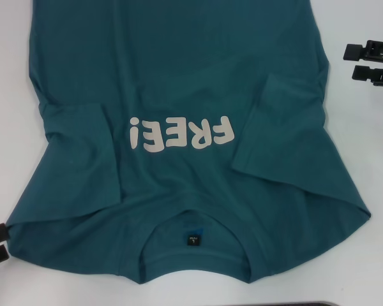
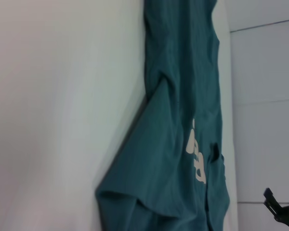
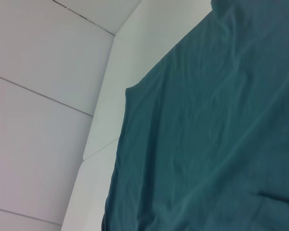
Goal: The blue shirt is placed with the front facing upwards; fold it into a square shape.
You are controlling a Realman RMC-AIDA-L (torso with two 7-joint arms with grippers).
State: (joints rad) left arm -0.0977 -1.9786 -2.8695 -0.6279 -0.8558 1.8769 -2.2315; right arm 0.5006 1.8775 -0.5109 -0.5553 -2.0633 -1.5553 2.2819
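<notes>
**Blue shirt spread front-up, both sleeves folded in, grippers off to the sides**

The blue shirt (image 1: 179,83) lies flat on the white table (image 1: 370,159), collar nearest the robot and the hem running out of the head view at the far side. Both short sleeves are turned inward over the chest, leaving side edges that pinch in, then flare out toward the shoulders. Bare table shows along each side of the cloth, wider on the right.

The cream lettering (image 1: 180,132) reads "FREE!", upside down from the robot's side. A small dark neck label (image 1: 193,238) sits inside the collar; its print is too small to read.

The right gripper (image 1: 356,62) hovers beside the shirt's far right edge, fingers spread apart and holding nothing. The left gripper (image 1: 1,245) sits at the near left corner, just beside the shoulder edge; its fingers look parted, though only their tips show.
</notes>
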